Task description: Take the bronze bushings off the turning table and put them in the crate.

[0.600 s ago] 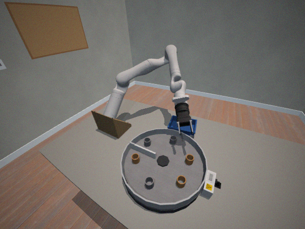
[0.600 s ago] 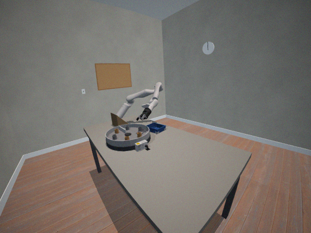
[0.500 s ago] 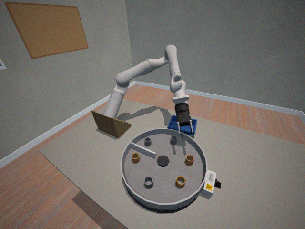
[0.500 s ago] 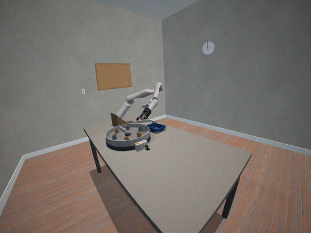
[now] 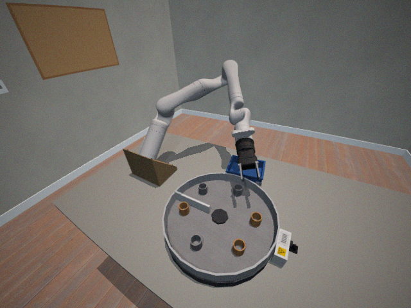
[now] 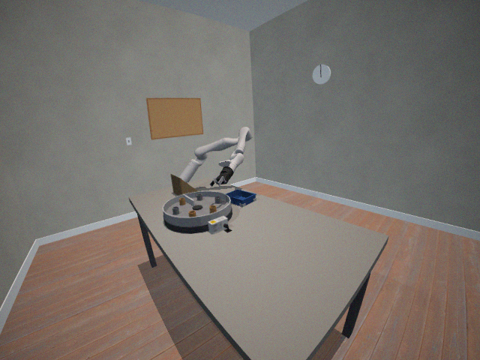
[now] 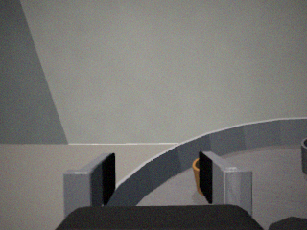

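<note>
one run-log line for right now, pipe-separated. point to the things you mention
gripper [image 5: 250, 178] [image 6: 217, 184] [image 7: 156, 171]: open, holding nothing, raised | turning table [image 5: 219, 271] [image 6: 193, 222] [image 7: 160, 167]: three bronze bushings, three steel bushings | crate [image 5: 232, 163] [image 6: 247, 202]: no bushing visible | transfer: unfinished
</note>
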You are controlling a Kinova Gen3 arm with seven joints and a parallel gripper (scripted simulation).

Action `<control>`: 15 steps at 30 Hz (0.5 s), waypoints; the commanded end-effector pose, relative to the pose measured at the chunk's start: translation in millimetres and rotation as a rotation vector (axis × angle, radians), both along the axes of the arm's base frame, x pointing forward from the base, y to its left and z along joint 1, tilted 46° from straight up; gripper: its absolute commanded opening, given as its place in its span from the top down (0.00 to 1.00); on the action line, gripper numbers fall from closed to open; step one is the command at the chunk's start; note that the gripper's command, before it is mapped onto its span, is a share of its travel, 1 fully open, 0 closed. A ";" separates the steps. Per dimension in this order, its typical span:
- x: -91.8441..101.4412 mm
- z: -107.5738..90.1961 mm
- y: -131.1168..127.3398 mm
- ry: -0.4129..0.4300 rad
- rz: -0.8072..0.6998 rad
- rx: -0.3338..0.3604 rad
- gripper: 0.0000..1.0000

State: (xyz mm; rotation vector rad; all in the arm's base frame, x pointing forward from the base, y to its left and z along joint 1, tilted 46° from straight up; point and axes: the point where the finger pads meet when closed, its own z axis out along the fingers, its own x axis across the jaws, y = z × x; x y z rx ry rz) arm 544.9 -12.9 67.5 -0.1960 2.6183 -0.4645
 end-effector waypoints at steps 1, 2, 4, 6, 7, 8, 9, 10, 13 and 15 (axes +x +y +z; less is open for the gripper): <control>-4.6 18.1 -11.0 -0.005 -0.006 0.003 0.00; -7.6 27.1 -16.1 -0.005 -0.006 0.003 0.00; -13.7 45.2 -26.5 -0.005 -0.006 0.003 0.00; -13.7 45.2 -26.5 -0.005 -0.006 0.003 0.00; -13.7 45.2 -26.5 -0.005 -0.006 0.003 0.00; -13.7 45.2 -26.5 -0.005 -0.006 0.003 0.00; -13.7 45.2 -26.5 -0.005 -0.006 0.003 0.00; -13.7 45.2 -26.5 -0.005 -0.006 0.003 0.00; -13.7 45.2 -26.5 -0.005 -0.006 0.003 0.00; -13.7 45.2 -26.5 -0.005 -0.006 0.003 0.00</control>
